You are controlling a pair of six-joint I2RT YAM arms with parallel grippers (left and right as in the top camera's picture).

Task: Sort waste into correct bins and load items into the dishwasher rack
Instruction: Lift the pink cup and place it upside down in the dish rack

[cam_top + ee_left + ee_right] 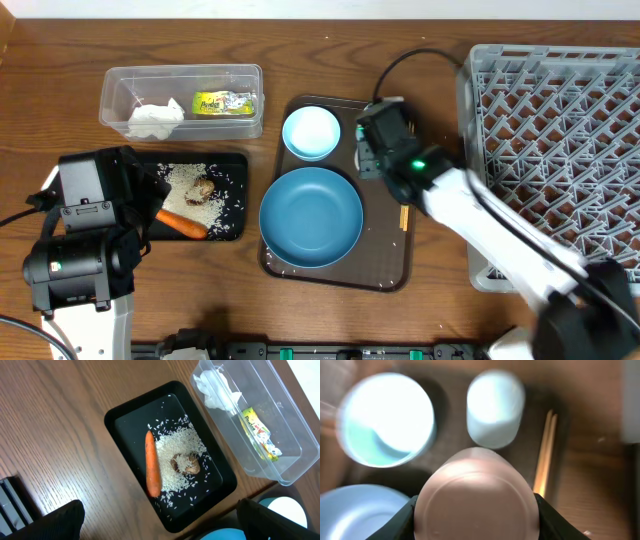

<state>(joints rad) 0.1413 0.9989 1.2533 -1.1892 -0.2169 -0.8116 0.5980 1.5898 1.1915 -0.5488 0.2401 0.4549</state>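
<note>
whitish-pink cup (477, 497) between right fingers (400, 522), pale-blue cup (495, 410) beyond

Only the crumpled wrapper (258, 431) carries print, and it is too small to read.

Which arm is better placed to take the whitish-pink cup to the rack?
Right. The right end effector straddles the whitish-pink cup, near the rack; the left end effector hangs open over the black tray, far off.

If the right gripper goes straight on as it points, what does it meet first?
The whitish-pink cup, bracketed by the right gripper; the blur hides how near it is.
</note>
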